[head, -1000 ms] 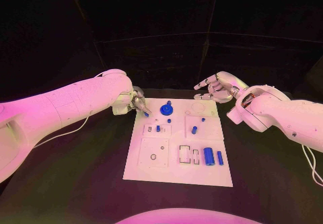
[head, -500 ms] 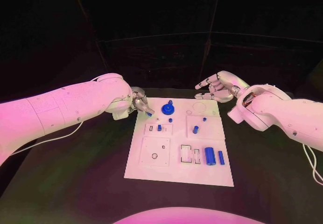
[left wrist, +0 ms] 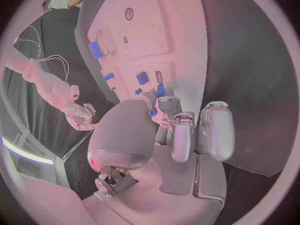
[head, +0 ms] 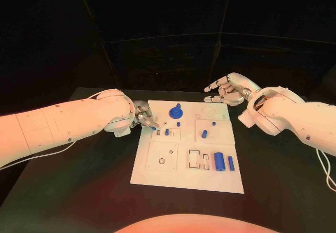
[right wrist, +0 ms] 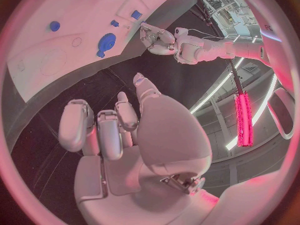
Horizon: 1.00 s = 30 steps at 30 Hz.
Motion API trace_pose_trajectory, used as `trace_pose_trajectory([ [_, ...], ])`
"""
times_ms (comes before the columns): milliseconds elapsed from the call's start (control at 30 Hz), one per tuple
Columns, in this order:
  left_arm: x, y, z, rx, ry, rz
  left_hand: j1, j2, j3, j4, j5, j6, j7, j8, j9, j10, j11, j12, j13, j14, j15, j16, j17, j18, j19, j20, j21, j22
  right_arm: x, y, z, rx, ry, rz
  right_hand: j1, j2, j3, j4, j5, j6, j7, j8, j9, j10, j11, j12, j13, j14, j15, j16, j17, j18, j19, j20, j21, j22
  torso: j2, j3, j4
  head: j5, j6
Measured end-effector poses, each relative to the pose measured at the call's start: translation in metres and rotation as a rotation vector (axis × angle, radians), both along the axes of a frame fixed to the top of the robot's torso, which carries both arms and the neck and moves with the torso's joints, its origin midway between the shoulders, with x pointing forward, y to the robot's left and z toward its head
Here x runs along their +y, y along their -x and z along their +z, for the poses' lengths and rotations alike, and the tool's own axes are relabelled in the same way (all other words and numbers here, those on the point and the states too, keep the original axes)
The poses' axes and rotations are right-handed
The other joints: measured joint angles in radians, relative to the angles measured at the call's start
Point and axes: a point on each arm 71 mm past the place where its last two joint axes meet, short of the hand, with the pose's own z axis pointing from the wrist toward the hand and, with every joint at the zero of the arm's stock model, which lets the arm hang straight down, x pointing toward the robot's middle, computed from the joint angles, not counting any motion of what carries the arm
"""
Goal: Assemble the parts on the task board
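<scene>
The left hand (head: 144, 116) pinches a small blue part (left wrist: 160, 90) over the far left edge of the task board (head: 188, 182), the right hand (head: 227, 90) hovers empty and spread, and a misaligned descent could jam or drop the part.

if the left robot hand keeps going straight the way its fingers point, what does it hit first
Probably the white task board right below its fingertips; the left robot hand already pinches a blue piece. Depth is unclear.
</scene>
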Motion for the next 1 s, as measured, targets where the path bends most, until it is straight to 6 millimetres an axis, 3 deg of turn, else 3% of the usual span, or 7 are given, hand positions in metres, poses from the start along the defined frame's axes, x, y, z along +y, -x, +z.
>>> trace_pose_trajectory([
  [400, -0.006, 0.01, -0.004, -0.034, -0.004, -0.018, -0.015, -0.014, 0.02, -0.014, -0.001, 0.001, -0.001, 0.0, 0.0, 0.004, -0.003, 0.004, 0.001, -0.001, -0.001, 0.0, 0.0, 0.0, 0.0, 0.0, 0.002, 0.0, -0.002, -0.001, 0.0, 0.001, 0.002, -0.006, 0.0, 0.0, 0.0, 0.0, 0.0, 0.0, 0.0, 0.0, 0.0, 0.0, 0.0, 0.0, -0.001, 0.0, 0.0, 0.0, 0.0, 0.0, 0.0, 0.0, 0.0, 0.0, 0.0, 0.0007, -0.0027, 0.004, 0.0],
  [1000, -0.013, 0.011, -0.006, -0.049, -0.008, -0.032, -0.028, -0.017, 0.044, -0.017, -0.002, 0.003, -0.002, 0.007, 0.001, 0.003, -0.003, 0.004, -0.002, -0.001, -0.001, 0.0, 0.0, 0.0, 0.003, -0.003, 0.002, 0.0, -0.002, -0.001, -0.001, 0.001, 0.003, -0.007, 0.0, 0.0, -0.003, 0.003, 0.0, 0.0, 0.0, 0.0, 0.0, 0.0, 0.0, 0.0, -0.001, 0.0, 0.0, 0.0, 0.0, 0.0, 0.0, 0.0, 0.0, 0.0, 0.001, 0.0019, -0.0032, 0.005, -0.007],
])
